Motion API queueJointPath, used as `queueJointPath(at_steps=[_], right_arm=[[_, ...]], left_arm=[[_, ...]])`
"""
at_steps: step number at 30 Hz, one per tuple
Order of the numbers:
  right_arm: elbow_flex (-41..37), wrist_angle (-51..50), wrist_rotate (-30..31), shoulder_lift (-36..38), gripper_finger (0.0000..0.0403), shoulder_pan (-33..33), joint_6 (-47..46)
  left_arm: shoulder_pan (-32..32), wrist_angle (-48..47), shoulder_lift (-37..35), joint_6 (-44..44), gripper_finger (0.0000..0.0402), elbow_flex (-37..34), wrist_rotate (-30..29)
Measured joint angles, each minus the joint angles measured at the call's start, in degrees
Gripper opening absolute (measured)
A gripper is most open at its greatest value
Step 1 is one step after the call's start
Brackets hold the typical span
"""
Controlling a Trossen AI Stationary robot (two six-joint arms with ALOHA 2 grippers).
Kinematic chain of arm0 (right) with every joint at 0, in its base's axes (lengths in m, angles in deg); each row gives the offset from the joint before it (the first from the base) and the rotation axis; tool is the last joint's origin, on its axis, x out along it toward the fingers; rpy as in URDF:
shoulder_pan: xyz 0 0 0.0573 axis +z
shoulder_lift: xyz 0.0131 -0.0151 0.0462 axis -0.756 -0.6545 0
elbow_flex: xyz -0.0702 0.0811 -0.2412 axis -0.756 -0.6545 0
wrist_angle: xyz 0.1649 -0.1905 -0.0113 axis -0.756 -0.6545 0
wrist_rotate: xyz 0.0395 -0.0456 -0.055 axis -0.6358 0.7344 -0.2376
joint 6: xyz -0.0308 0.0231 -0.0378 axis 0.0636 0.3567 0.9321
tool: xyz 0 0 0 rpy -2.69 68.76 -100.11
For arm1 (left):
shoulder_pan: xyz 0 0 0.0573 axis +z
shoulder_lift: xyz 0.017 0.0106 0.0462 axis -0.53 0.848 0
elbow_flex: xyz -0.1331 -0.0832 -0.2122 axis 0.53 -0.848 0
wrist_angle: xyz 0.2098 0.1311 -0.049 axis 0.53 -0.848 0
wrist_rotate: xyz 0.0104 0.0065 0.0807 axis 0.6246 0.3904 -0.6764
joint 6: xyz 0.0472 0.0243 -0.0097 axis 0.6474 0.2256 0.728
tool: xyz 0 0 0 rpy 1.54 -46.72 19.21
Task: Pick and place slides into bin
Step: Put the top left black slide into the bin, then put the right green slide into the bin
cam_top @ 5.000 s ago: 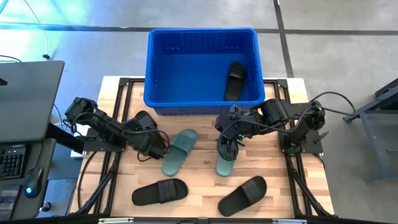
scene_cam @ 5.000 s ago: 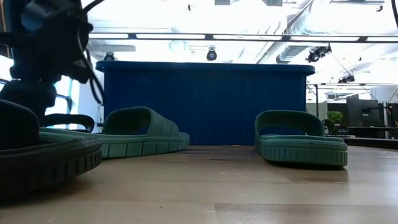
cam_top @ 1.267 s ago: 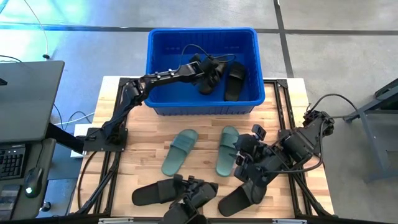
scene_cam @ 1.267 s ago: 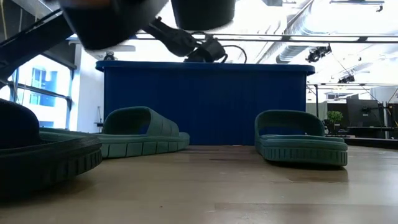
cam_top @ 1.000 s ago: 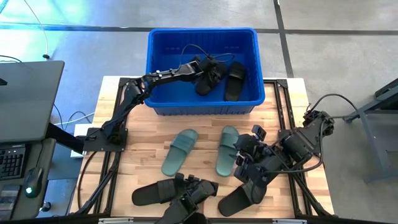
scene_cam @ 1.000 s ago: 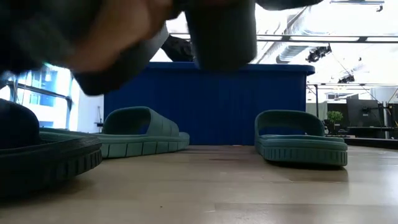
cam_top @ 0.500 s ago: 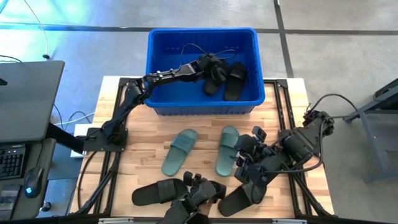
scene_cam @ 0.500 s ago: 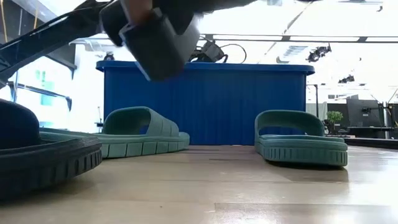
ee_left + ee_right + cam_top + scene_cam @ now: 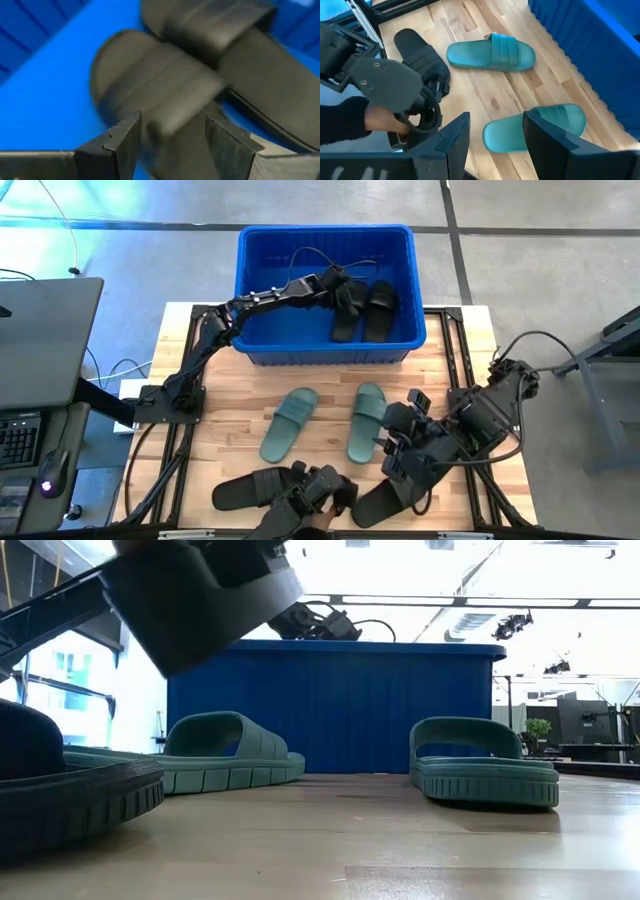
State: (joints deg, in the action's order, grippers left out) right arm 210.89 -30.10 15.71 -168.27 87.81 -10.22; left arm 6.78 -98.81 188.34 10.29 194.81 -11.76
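The blue bin (image 9: 262, 290) stands at the table's far edge. On its floor lie two black slides side by side (image 9: 345, 315) (image 9: 379, 310). My left gripper (image 9: 335, 284) hangs open over the left one, whose strap end (image 9: 160, 100) shows blurred beyond the parted fingers. Two green slides (image 9: 288, 423) (image 9: 365, 420) rest sole down on the table's middle. Two more black slides (image 9: 250, 488) (image 9: 385, 502) lie near the front edge. My right gripper (image 9: 400, 457) hovers open above the table, just right of the right-hand green slide (image 9: 535, 127).
A person's hand (image 9: 318, 520) holds a dark device (image 9: 322, 490) at the near edge, over the toe end of the left black slide. The device also fills the low view's upper left (image 9: 200, 590). Bare wood lies between the green slides and the bin.
My left gripper has opened over the bin and let go of the black slide. The slide has swung toward the table's right and dropped to the bin floor beside the other black one. The person's hand with the device has appeared at the near edge.
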Motion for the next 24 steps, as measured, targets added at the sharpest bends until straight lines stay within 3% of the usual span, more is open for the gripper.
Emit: queueJointPath(at_steps=[14,24], right_arm=[[0.0,0.0,2.0,0.0,0.0173,3.6,-5.1],[0.0,0.0,4.3,-0.1,0.0173,5.8,-2.7]], left_arm=[[-0.3,-0.2,-0.9,-4.4,0.0191,0.0,16.3],[-0.2,2.0,-6.0,-4.4,0.0174,0.0,21.9]])
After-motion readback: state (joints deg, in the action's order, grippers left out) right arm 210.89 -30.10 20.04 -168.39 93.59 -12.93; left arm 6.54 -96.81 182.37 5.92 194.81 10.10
